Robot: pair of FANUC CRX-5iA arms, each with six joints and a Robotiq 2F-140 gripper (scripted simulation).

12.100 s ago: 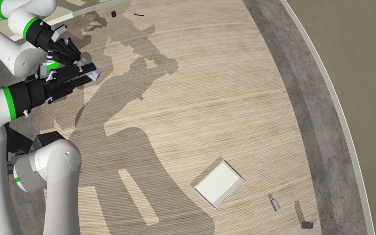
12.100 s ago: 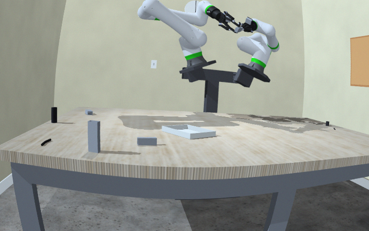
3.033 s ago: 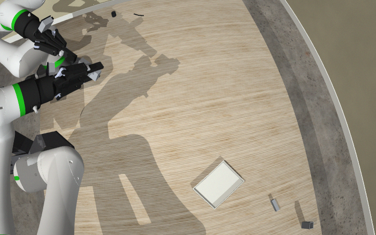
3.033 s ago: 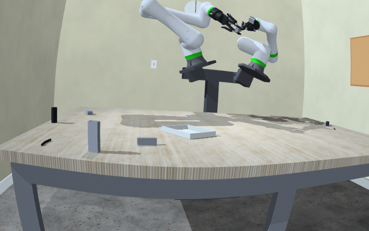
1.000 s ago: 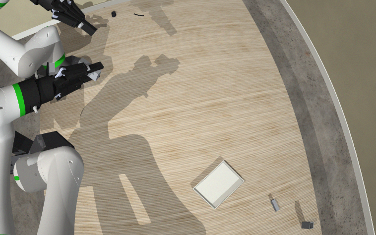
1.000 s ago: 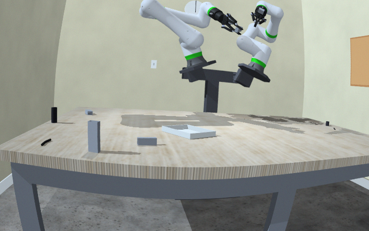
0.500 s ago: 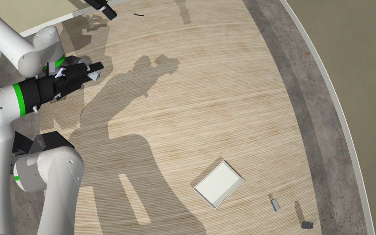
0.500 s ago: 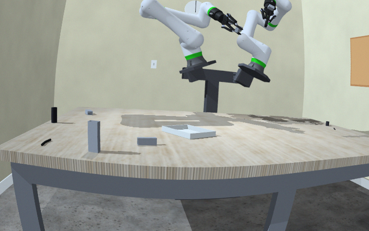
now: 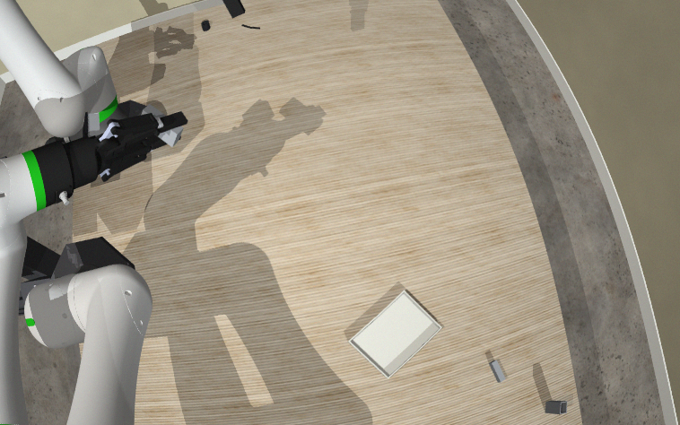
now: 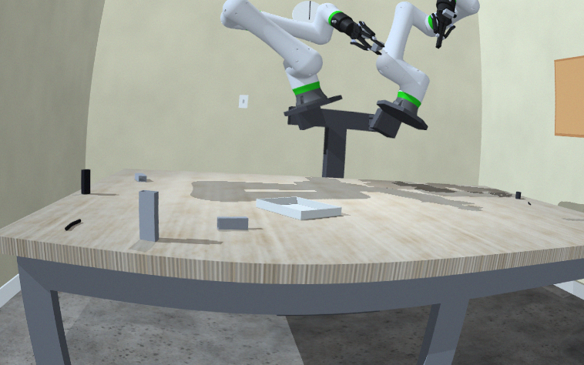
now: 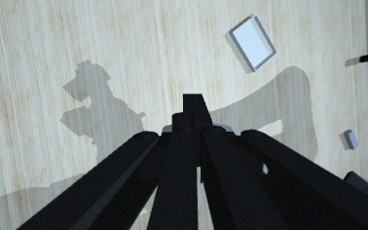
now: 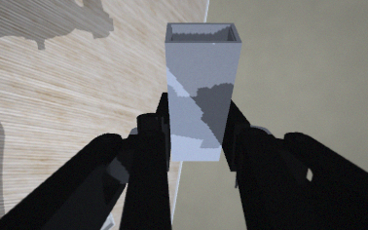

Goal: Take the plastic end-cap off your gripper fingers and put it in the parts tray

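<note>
Grey end-cap (image 9: 171,136) (image 10: 376,46) (image 12: 197,73) sits between the right gripper's (image 9: 178,128) (image 10: 377,48) (image 12: 200,129) partly open fingers, at the far side in the exterior view. The left gripper (image 9: 234,7) (image 10: 438,44) (image 11: 192,109), mostly cut off from above, is shut.

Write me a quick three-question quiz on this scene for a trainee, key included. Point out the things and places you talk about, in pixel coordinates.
1. Which end effector has the hollow grey end-cap (image 9: 171,135) (image 10: 376,46) (image 12: 197,97) between its fingers?
A) left
B) right
C) neither

2. True or false: the fingers of the left end effector (image 9: 237,11) (image 10: 438,44) (image 11: 193,103) are spread wide apart.

3. Fill in: the parts tray (image 9: 396,333) (image 10: 320,212) (image 11: 252,43) on the table is ____ in colour.

Key: 1. B; 2. false; 3. white
</note>
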